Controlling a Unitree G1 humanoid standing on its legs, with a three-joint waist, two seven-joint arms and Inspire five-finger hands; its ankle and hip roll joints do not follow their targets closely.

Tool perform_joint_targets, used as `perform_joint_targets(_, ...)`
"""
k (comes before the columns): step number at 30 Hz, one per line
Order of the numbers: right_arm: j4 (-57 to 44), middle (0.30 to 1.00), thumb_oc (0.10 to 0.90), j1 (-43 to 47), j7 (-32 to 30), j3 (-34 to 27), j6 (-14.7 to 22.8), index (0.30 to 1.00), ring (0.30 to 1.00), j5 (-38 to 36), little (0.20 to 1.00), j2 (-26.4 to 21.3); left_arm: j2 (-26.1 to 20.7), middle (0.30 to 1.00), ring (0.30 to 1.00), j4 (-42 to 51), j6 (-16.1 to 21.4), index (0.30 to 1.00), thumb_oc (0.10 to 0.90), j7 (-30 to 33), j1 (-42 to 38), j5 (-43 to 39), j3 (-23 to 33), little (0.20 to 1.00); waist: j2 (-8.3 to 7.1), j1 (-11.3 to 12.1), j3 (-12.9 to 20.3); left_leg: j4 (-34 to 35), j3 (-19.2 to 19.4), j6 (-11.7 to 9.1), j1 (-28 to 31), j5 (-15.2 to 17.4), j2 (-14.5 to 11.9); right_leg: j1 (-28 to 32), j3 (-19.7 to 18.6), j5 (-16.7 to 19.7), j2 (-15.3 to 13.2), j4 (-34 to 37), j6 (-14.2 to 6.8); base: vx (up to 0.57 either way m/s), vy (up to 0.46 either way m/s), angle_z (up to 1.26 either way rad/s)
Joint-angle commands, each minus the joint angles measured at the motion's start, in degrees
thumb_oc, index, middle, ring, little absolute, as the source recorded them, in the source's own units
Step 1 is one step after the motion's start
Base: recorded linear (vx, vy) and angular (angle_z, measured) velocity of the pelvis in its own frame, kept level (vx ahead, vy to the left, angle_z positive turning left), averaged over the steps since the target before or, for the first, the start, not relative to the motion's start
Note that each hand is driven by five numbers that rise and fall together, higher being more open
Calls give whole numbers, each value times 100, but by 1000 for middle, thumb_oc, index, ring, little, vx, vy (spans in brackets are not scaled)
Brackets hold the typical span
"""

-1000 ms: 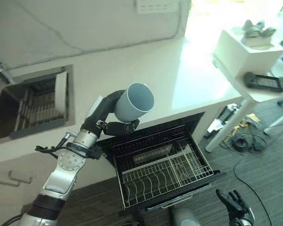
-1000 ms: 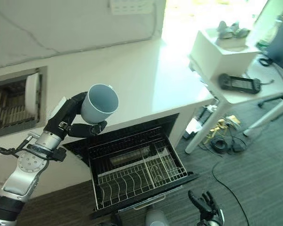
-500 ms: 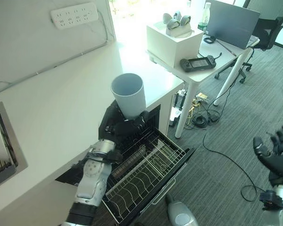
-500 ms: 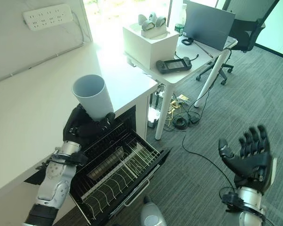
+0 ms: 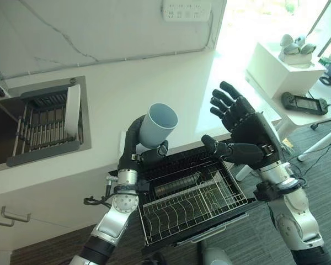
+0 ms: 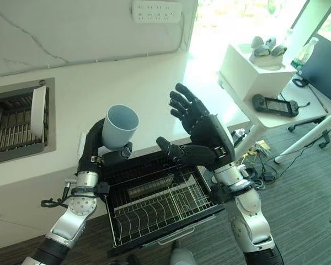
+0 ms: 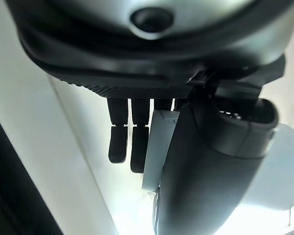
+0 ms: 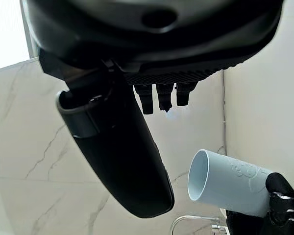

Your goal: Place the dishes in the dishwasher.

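Here the left robot hand (image 5: 137, 144) has its fingers and thumb curled round a pale blue cup (image 5: 158, 125), held tilted with its empty mouth up, above the white tabletop (image 5: 154, 83) and the open dishwasher (image 5: 176, 165). The dishwasher's pulled-out wire rack (image 5: 194, 207) holds no dishes. The right robot hand (image 5: 248, 130) hangs just beside the cup, fingers spread, holding nothing. A white plate (image 5: 72, 110) stands on edge in the sink rack (image 5: 41, 130).

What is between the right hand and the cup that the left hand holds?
Nothing: both eye views show an open gap between the right hand and the cup in the left hand.
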State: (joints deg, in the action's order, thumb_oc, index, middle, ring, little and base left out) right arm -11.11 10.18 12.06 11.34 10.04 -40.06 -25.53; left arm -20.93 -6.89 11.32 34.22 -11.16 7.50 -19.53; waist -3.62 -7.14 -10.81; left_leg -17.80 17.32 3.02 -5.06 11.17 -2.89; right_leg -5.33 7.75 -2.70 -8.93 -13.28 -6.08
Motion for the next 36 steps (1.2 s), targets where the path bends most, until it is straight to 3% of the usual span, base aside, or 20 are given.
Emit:
perform_joint_targets(1, -404, 900, 800, 5, -110, -338, 241, 900, 900, -502, 900, 82, 58, 300, 300, 561, 1059, 300, 400, 763, -776, 594, 114, 300, -1, -31, 377, 61, -112, -110, 518, 715, -19, -383, -141, -466, 11, -391, -329, 42, -52, 43)
perform_joint_targets(4, -137, 900, 800, 437, -631, 16, 181, 900, 900, -355, 900, 290, 285, 300, 300, 312, 1126, 300, 400, 1185, -925, 800, -168, 300, -35, 71, 379, 61, -226, -103, 553, 733, -1, -291, -164, -503, 49, -391, -285, 55, -37, 11)
perform_joint_targets(12, -18, 900, 800, 724, -677, 240, -240, 900, 900, -508, 900, 460, 423, 300, 300, 185, 1205, 300, 400, 1320, -1020, 679, -278, 300, -51, 133, 359, 61, -346, -110, 576, 738, 12, -213, -179, -522, 76, -391, -267, 29, -7, 7)
perform_joint_targets(29, 154, 900, 800, 1317, -981, 590, -276, 900, 900, -540, 900, 737, 692, 300, 300, 92, 844, 300, 400, 1090, -1071, 45, -706, 300, -42, 213, 314, 61, -433, -78, 634, 760, 71, -170, -235, -507, 111, -391, -262, 2, 0, 0)
perform_joint_targets(36, 292, 900, 800, 1501, -1193, 665, -215, 900, 900, -546, 900, 804, 741, 300, 300, -86, 918, 300, 400, 1167, -1024, 27, -880, 300, -46, 260, 292, 61, -458, -73, 638, 765, 89, -165, -217, -499, 102, -391, -266, 0, 0, 0)
